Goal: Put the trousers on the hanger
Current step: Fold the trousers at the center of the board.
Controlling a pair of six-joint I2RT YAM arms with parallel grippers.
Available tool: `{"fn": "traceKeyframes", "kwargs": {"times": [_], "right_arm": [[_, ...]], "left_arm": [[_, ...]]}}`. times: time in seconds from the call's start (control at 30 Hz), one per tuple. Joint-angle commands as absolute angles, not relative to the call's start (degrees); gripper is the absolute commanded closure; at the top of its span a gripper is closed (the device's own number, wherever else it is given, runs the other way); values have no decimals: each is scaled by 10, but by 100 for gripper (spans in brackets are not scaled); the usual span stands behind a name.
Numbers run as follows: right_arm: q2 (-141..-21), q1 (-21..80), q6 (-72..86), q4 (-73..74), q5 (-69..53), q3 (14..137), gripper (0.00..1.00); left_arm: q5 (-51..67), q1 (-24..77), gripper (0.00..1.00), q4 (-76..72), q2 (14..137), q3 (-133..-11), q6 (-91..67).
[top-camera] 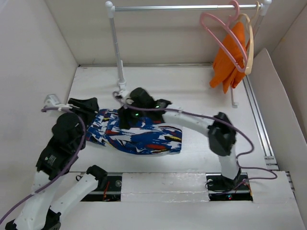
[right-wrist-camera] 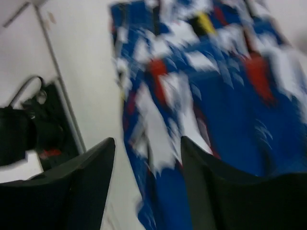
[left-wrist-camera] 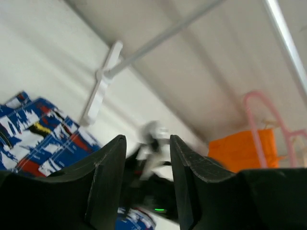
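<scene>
The trousers (top-camera: 144,136) are lying folded flat on the desk (top-camera: 192,91), in a blue patterned heap just in front of the two arms. They're nowhere near the hanger (left-wrist-camera: 248,110). That pink one hangs by its hook at the far right end of the rail (top-camera: 182,7), well apart from the trousers. Right beside it is a cream hanger (top-camera: 250,48) with an orange cloth (top-camera: 230,57) draped over it.

The left gripper (left-wrist-camera: 147,143) is at the left end of the trousers. Its wrist camera shows the fingers parted with a clear gap and nothing between them, so it's partly open and empty. That camera looks up past the rack's foot toward the orange cloth.

The right gripper (right-wrist-camera: 147,148) is over the far edge of the trousers, near the base of the rack post. Its fingers are spread wide with only the cloth showing below them. That view is blurry, so I can't tell if the tips touch the fabric, but it isn't pinching anything.
</scene>
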State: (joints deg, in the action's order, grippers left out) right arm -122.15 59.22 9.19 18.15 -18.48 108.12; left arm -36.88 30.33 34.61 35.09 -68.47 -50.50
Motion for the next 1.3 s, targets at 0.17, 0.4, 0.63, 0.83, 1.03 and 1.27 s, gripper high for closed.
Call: {"fn": "traceKeyframes", "kwargs": {"times": [0.17, 0.4, 0.63, 0.83, 1.03, 1.27], "right_arm": [[-860, 433, 105, 93, -187, 682, 100], [-793, 410, 68, 136, -208, 540, 100], [-809, 417, 114, 81, -156, 401, 100], [-778, 385, 109, 81, -132, 332, 100], [-761, 404, 59, 214, -121, 444, 72], [-697, 401, 13, 360, -80, 691, 55]], "left_arm": [[-174, 298, 61, 169, 529, -480, -483], [-33, 171, 62, 61, 695, -428, -429], [11, -13, 62, 20, 725, -351, -411], [32, -106, 64, 28, 724, -316, -445], [63, -113, 65, 58, 636, -361, -445], [97, 9, 74, 98, 593, -509, -385]]}}
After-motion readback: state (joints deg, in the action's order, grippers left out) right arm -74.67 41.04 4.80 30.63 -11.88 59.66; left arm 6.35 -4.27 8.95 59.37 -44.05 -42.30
